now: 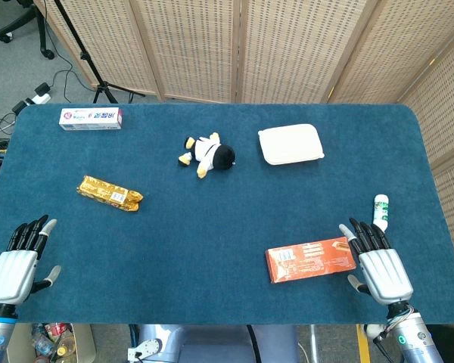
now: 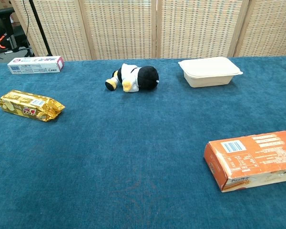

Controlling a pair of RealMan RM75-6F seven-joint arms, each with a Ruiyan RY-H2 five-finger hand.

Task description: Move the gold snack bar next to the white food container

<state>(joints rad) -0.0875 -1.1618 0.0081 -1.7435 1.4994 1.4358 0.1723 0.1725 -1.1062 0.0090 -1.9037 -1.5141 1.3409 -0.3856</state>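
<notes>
The gold snack bar (image 1: pixel 110 193) (image 2: pixel 31 105) lies flat on the left part of the blue table, with a white label on its near end. The white food container (image 1: pixel 290 144) (image 2: pixel 210 71), lid closed, stands at the back right of centre. My left hand (image 1: pixel 19 262) hovers at the near left edge, fingers spread and holding nothing, well below and left of the bar. My right hand (image 1: pixel 377 261) hovers at the near right edge, fingers spread and empty, just right of an orange box. Neither hand shows in the chest view.
An orange box (image 1: pixel 310 259) (image 2: pixel 254 159) lies near front right. A plush penguin (image 1: pixel 207 155) (image 2: pixel 134 78) lies between bar and container. A toothpaste box (image 1: pixel 91 118) (image 2: pixel 35 64) sits at back left. A small white tube (image 1: pixel 380 211) lies near the right edge.
</notes>
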